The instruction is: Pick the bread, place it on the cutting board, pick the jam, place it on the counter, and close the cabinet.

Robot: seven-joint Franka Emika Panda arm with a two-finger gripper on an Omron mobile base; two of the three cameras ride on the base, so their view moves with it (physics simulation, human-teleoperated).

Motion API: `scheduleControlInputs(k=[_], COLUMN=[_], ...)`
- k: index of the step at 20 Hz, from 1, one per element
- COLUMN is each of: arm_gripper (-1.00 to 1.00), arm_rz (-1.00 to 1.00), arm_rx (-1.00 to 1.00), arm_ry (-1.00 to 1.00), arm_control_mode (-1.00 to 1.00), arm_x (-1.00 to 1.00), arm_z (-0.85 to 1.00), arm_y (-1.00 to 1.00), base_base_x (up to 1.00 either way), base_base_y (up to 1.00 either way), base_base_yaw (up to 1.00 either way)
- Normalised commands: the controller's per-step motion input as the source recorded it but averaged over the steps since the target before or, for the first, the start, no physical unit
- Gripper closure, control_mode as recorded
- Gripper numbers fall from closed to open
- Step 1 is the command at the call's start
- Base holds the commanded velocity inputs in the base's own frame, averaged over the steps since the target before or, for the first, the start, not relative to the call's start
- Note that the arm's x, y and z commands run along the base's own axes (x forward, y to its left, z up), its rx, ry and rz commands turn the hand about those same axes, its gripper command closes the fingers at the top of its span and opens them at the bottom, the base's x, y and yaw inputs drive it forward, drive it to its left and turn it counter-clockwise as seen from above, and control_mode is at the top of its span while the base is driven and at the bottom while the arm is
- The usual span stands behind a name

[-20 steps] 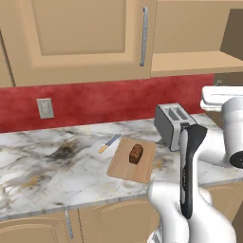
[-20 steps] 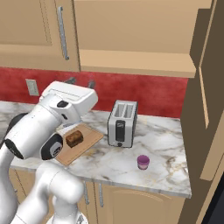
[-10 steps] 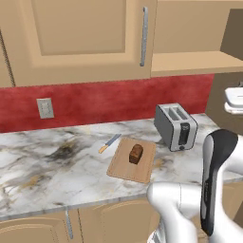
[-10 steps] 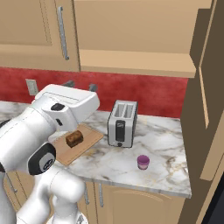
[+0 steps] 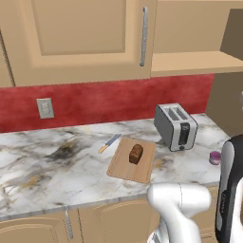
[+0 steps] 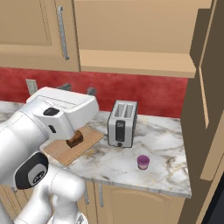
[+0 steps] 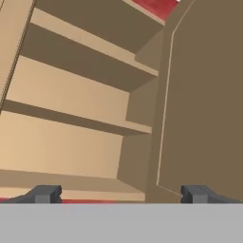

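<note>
Left base view: bread [image 5: 135, 154] on cutting board [image 5: 122, 166], loaf's long axis running near to far; knife [image 5: 109, 143] just beyond the board's far left corner, toaster [image 5: 176, 126] to the right, jam [image 5: 215, 157] on counter [image 5: 42, 166] nearer right. Right base view: jam [image 6: 143, 162] stands upright near the counter's front edge, cabinet [image 6: 209, 83] door open at right. Hand view: gripper [image 7: 121, 193] with fingers [image 7: 45, 193] spread wide, nothing between them, facing open cabinet shelves [image 7: 80, 124] and door.
</note>
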Motion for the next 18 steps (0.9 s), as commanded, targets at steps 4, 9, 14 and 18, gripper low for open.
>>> scheduleControlInputs(k=[4, 9, 14, 18], arm_gripper=[-1.00, -1.00, -1.00, -1.00], arm_rz=[0.00, 0.00, 0.00, 0.00], arm_rx=[0.00, 0.00, 0.00, 0.00], arm_ry=[0.00, 0.00, 0.00, 0.00], arm_control_mode=[-1.00, -1.00, -1.00, -1.00], arm_x=[-0.36, -0.44, -0.52, -0.49], arm_z=[0.00, 0.00, 0.00, 0.00], arm_y=[-0.08, -0.08, -0.16, -0.14], base_base_x=[0.00, 0.00, 0.00, 0.00], base_base_y=[0.00, 0.00, 0.00, 0.00], base_base_yaw=[0.00, 0.00, 0.00, 0.00])
